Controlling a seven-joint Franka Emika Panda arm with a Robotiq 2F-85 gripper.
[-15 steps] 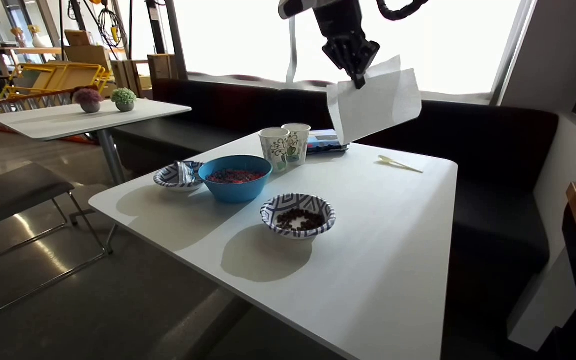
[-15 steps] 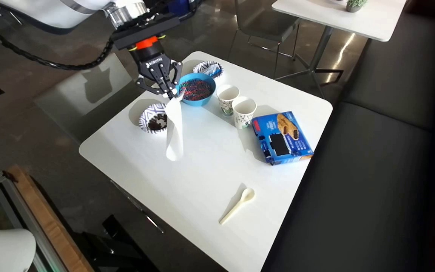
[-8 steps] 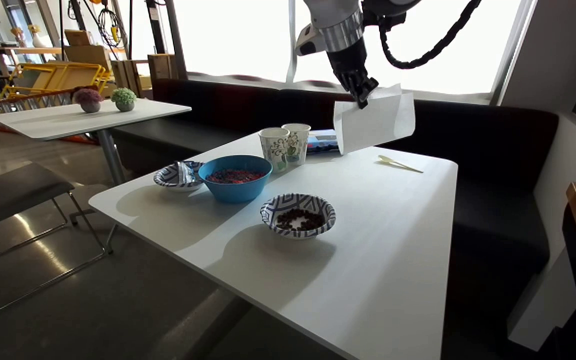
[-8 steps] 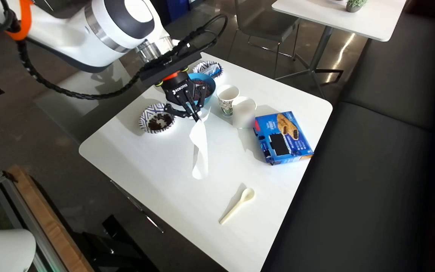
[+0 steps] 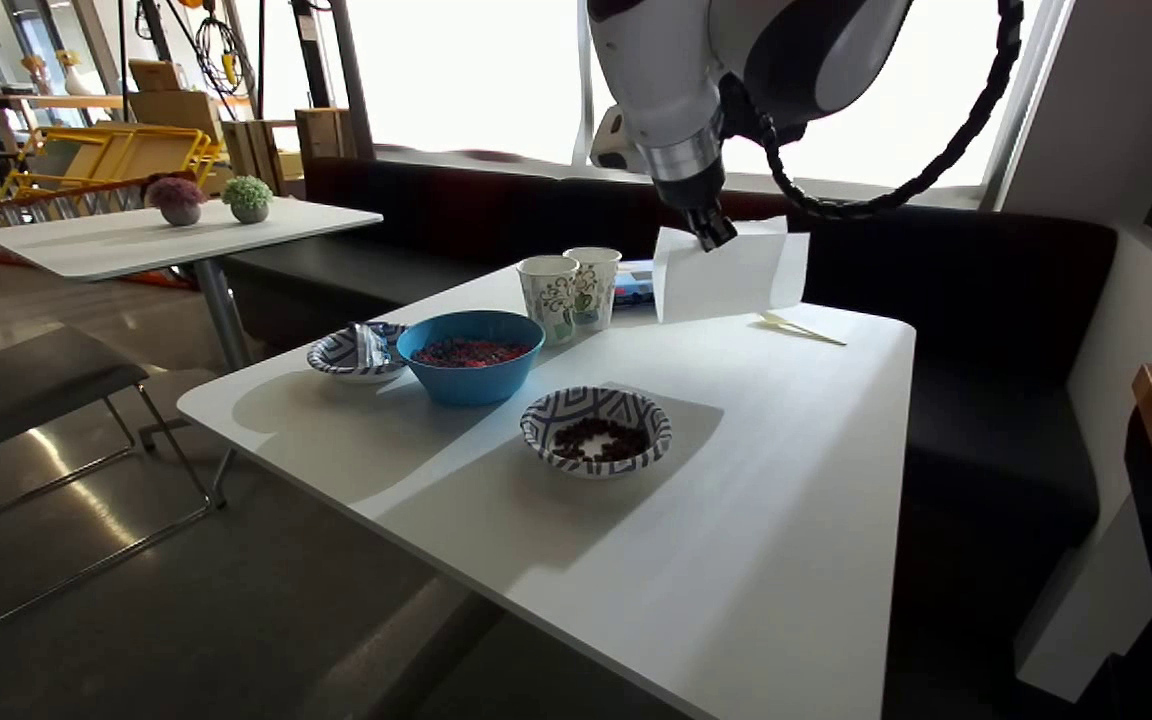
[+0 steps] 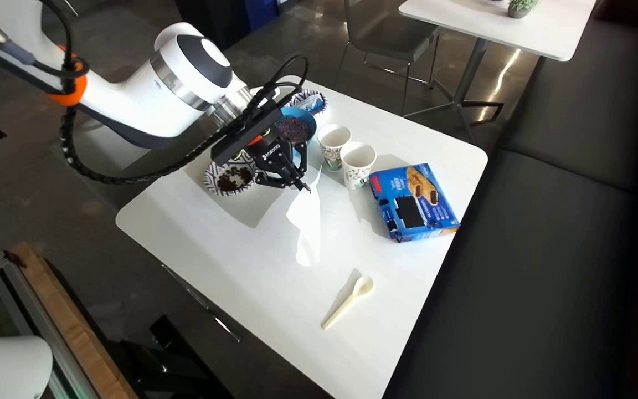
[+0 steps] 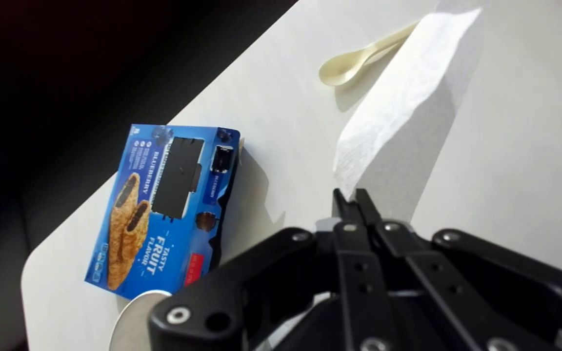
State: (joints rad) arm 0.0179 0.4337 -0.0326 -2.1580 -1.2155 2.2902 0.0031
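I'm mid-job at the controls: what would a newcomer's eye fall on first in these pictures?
Probably the white paper sheet, pinched in the gripper and held over the table. Next, likely the bright blue snack box lying flat near the paper cups. On the cups' opposite side, the blue bowl of red and dark bits would also stand out.

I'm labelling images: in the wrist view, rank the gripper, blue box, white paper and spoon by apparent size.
1. Gripper
2. Blue box and white paper: unsure, the paper's edge blends into shade
3. Spoon
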